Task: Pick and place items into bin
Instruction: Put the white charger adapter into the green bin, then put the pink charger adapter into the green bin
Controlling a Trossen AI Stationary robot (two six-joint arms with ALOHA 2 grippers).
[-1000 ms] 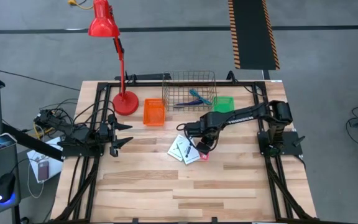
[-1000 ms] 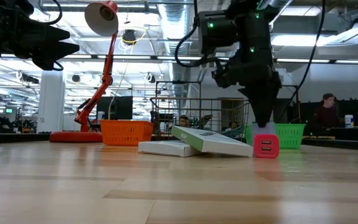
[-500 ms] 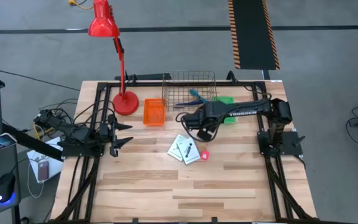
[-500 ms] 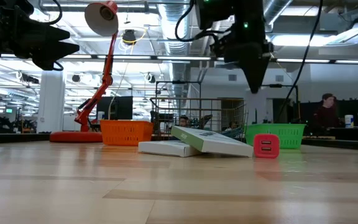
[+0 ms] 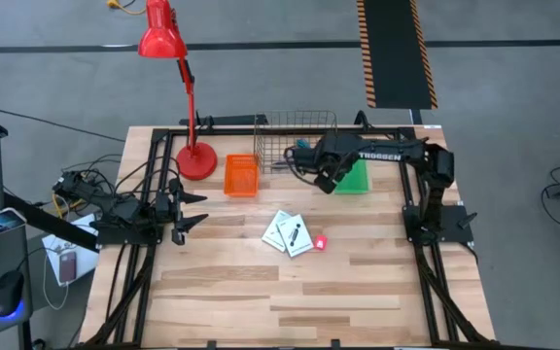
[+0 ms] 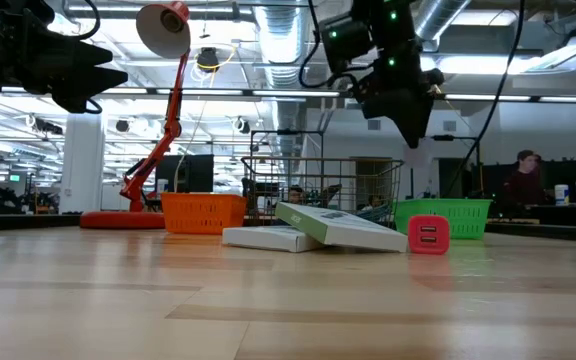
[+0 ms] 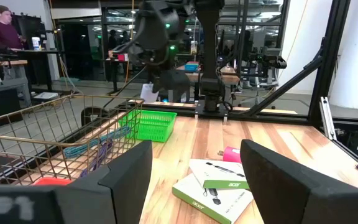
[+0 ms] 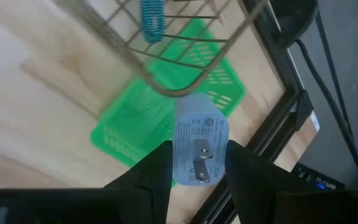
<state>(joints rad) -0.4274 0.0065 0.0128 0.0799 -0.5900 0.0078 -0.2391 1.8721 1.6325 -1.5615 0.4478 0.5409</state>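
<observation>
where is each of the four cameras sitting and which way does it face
High view: overhead, looking straight down on the table; both arms show, the right gripper by the wire basket.
Low view: table-top height, looking level past the white boxes and red block; arms hang from above.
Left wrist view: on the waiting left arm, looking across the table; its own fingers frame the bottom.
Right wrist view: looks down at the green bin; its fingers grip a white charger.
Shared: the green bin appears in all four views.

A small white plug adapter [image 8: 199,148] is clamped upright in the right gripper [image 8: 197,163] above the green plastic bin [image 5: 353,175]. Two flat white packets [image 5: 286,233] and a red block [image 5: 319,242] lie mid-surface.
</observation>
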